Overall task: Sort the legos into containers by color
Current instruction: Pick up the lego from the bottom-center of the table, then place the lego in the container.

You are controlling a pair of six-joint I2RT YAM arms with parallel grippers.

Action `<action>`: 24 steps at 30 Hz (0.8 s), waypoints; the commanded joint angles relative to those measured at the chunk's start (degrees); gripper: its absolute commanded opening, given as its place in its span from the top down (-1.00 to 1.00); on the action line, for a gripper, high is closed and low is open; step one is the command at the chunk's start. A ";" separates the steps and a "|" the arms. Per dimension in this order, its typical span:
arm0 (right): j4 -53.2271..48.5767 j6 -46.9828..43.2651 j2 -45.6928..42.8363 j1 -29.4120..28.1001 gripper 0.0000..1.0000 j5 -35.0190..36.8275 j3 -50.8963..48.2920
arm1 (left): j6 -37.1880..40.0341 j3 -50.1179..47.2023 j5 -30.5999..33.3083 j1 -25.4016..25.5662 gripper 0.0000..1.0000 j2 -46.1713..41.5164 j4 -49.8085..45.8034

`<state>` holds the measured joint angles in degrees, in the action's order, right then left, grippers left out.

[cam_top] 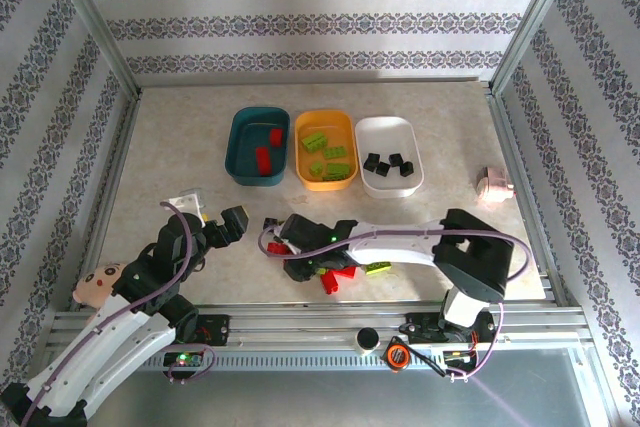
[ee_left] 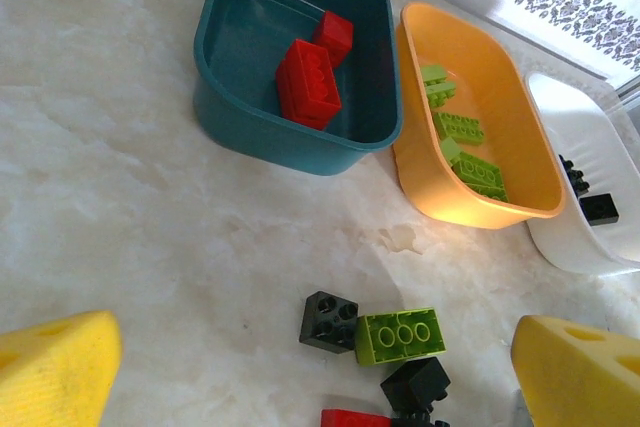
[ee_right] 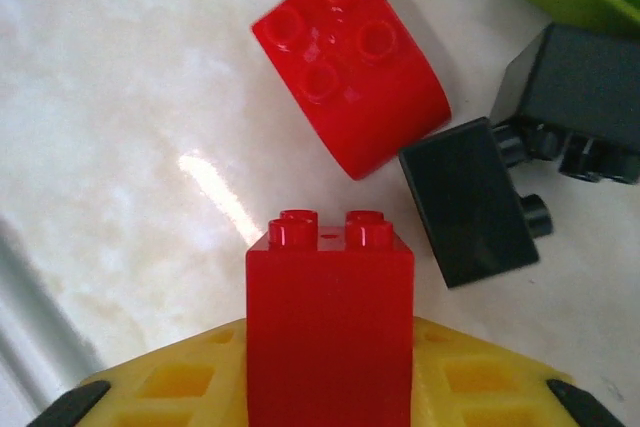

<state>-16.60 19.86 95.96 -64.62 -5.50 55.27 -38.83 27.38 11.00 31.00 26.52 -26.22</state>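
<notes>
Taking the overhead view as a clock face, we see a pale marbled worktop carrying three matching shallow trays with rounded corners in a row near 12 o'clock. The teal tray sits towards 11, the orange tray in the middle and the white tray towards 1, each just beside the next.

The right pincer is clamped on a red brick at the loose pile near 6 o'clock. Its yellow pads press the brick's sides, and two glossy studs show on the brick's far end. We cannot tell whether the brick is clear of the worktop. The left pincer gapes wide at the pile's 9 o'clock side with nothing in its grasp.

The teal tray holds two red bricks, one longer than the other. The orange tray holds four lime green bricks, and the white tray about four black bricks.

The pile mixes all three colours. In the right wrist view, a curved red brick with four studs lies at 12 o'clock of the held one. A black brick lies on its side at 2 o'clock. In the left wrist view, a square black piece touches an upside-down lime piece with round tubes inside.
</notes>
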 commanded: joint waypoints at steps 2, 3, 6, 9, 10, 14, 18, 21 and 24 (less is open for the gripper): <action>2.61 -1.19 -8.10 3.48 0.44 -4.51 -1.81 | 0.98 1.45 -0.14 -0.07 -0.99 0.15 0.26; 2.94 -1.42 -9.37 4.59 0.44 -5.30 -1.51 | 0.96 1.24 -0.27 0.00 -0.99 0.12 0.51; 4.06 -1.90 -9.83 8.77 0.45 -6.77 2.02 | 0.69 0.59 -0.70 -0.06 -0.99 0.17 1.62; 4.77 -2.29 -5.25 12.59 0.46 -6.47 9.23 | 0.27 -0.20 -1.51 -0.05 -0.99 0.57 2.96; 4.84 -2.20 -2.74 13.78 0.46 -6.52 12.30 | 0.15 -0.22 -1.84 -0.11 -0.99 0.84 3.10; 4.19 -1.68 7.70 16.79 0.46 -6.02 24.22 | 0.09 -0.27 -2.91 -0.07 -0.99 2.01 3.23; 3.52 0.88 18.95 19.35 0.46 -6.28 36.57 | -0.21 -0.65 -4.23 -0.02 -0.99 2.30 3.28; 2.07 2.28 25.87 20.32 0.45 -5.88 45.20 | -0.32 -0.82 -5.19 -0.02 -0.99 2.38 3.06; 0.68 4.14 31.01 21.32 0.39 -4.66 52.16 | 0.00 -0.79 -6.49 -0.07 -0.99 2.78 2.88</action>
<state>-14.04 21.45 124.64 -43.97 -11.31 102.15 -38.87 27.05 6.22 31.00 29.06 -24.82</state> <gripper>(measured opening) 0.302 0.997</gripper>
